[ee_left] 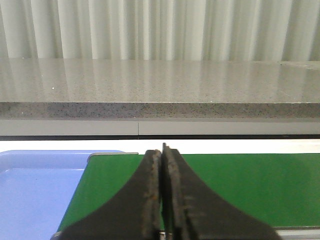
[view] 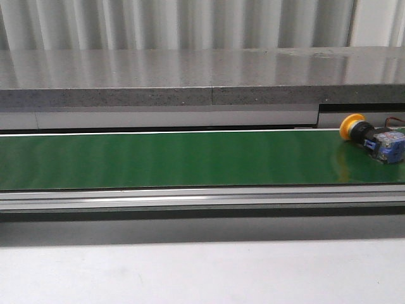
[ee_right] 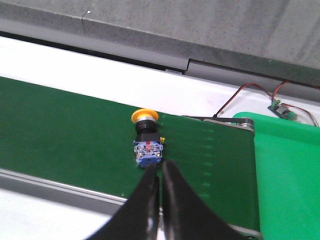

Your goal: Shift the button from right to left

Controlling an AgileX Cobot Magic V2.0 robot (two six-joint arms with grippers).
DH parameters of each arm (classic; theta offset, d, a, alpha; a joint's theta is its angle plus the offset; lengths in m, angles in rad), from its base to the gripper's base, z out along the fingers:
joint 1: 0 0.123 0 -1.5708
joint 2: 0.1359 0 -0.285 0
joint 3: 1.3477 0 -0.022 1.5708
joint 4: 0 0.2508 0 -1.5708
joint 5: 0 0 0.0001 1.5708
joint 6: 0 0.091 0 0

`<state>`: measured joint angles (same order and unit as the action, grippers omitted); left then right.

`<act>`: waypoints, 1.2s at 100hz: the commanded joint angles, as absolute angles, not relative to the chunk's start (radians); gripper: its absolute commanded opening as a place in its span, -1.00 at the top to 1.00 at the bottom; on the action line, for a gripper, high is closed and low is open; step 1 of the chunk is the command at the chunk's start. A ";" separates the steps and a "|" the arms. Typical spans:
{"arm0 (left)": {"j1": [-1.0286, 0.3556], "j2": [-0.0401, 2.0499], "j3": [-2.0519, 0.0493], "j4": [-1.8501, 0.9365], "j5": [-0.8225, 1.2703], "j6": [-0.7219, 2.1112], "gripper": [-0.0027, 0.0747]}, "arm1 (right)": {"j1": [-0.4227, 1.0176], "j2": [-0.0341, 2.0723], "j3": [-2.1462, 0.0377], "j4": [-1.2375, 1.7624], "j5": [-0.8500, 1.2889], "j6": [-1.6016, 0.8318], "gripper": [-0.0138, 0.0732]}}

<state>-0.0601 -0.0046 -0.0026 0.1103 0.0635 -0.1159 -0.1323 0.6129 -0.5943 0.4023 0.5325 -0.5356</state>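
Note:
The button (view: 373, 137) lies on its side at the far right of the green conveyor belt (view: 177, 157), yellow-orange cap toward the back, blue contact block toward the front. It also shows in the right wrist view (ee_right: 146, 141). My right gripper (ee_right: 160, 166) is shut and empty, its tips just short of the blue block, above the belt. My left gripper (ee_left: 161, 150) is shut and empty over the belt's left end (ee_left: 235, 185). Neither gripper shows in the front view.
A blue tray (ee_left: 35, 190) sits beside the belt's left end. A second green surface (ee_right: 290, 170) adjoins the belt's right end, with a small circuit board and wires (ee_right: 282, 109) behind. A grey stone ledge (view: 190, 76) runs behind the belt.

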 commanded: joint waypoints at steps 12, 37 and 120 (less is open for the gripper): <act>-0.066 -0.039 0.023 0.102 -0.016 -0.121 0.98 | -0.130 0.609 -0.618 0.432 0.518 -0.544 0.82; -0.066 -0.039 0.023 0.102 -0.016 -0.121 0.98 | -0.130 0.609 -0.618 0.432 0.520 -0.544 0.82; -0.066 -0.035 -0.035 0.104 -0.111 -0.121 0.98 | -0.130 0.609 -0.618 0.432 0.520 -0.544 0.82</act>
<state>-0.0601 -0.0046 -0.0026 0.1103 -0.0490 -0.1159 -0.1323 0.6129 -0.5943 0.4064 0.5776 -0.5356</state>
